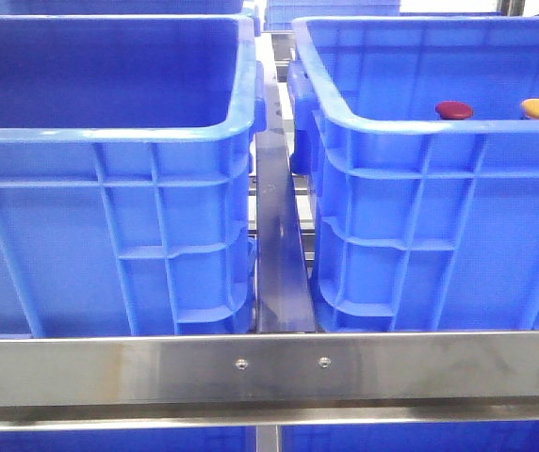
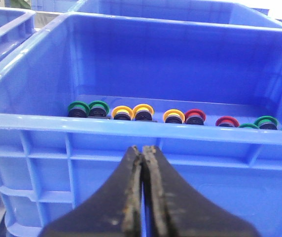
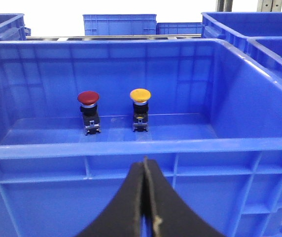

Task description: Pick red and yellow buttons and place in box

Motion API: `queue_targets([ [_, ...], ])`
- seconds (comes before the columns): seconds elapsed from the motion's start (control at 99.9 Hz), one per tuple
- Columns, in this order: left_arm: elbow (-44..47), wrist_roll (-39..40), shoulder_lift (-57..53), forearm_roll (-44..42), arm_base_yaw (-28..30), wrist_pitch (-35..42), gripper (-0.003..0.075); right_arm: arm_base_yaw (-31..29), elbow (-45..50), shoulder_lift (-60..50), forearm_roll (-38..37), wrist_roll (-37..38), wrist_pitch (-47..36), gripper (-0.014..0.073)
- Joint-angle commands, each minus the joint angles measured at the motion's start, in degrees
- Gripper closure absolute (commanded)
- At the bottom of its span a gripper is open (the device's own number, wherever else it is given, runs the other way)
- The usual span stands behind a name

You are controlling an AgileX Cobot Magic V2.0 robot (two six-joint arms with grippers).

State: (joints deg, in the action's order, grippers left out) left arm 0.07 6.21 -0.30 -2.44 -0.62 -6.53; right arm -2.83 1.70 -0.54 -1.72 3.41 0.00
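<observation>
While you watch from the front, no arm shows; each pincer appears only in its own wrist view.

Left crate point(image 1: 109, 132): you see it on the left of the front view, its inside hidden from there.

Left pincer point(image 2: 143, 148): your left fingers point(image 2: 131, 197) are pressed together, nothing between them. The pincer sits outside a crate wall point(image 2: 131, 143), just short of the rim.

Row of buttons point(image 2: 180, 117): ahead of your left pincer, past the rim, a line of small buttons stands on the crate floor along the near wall. Left to right you get two green, two yellow, another yellow, a red, another red, then green ones running out of view.

Rail point(image 1: 279, 235): a dark bar runs between the two crates in the front view, with a steel beam point(image 1: 269, 367) crossing in front of both.

Right crate point(image 1: 420, 188): you see it on the right of the front view, with two caps just above its near rim.

Right pincer point(image 3: 144, 165): your right fingers point(image 3: 131, 197) are also pressed together and hold nothing. It sits outside the near wall, below the rim.

Red button point(image 3: 88, 111): inside the right crate, ahead of your right pincer and a little to its left, upright on the floor near the far wall.

Yellow button point(image 3: 140, 108): beside the red one, apart from it, almost straight ahead of your right pincer, also upright.
</observation>
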Motion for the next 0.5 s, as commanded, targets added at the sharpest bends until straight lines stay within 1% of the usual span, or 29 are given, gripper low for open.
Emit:
queue_targets([
  [0.0, 3.0, 0.1, -1.7, 0.4, 0.1, 4.5, 0.074, 0.1, -0.9, -1.5, 0.2, -0.6, -3.6, 0.0662],
  [0.49, 3.0, 0.1, -1.7, 0.4, 0.1, 4.5, 0.074, 0.1, -0.9, -1.4, 0.2, -0.6, -2.9, 0.0662],
])
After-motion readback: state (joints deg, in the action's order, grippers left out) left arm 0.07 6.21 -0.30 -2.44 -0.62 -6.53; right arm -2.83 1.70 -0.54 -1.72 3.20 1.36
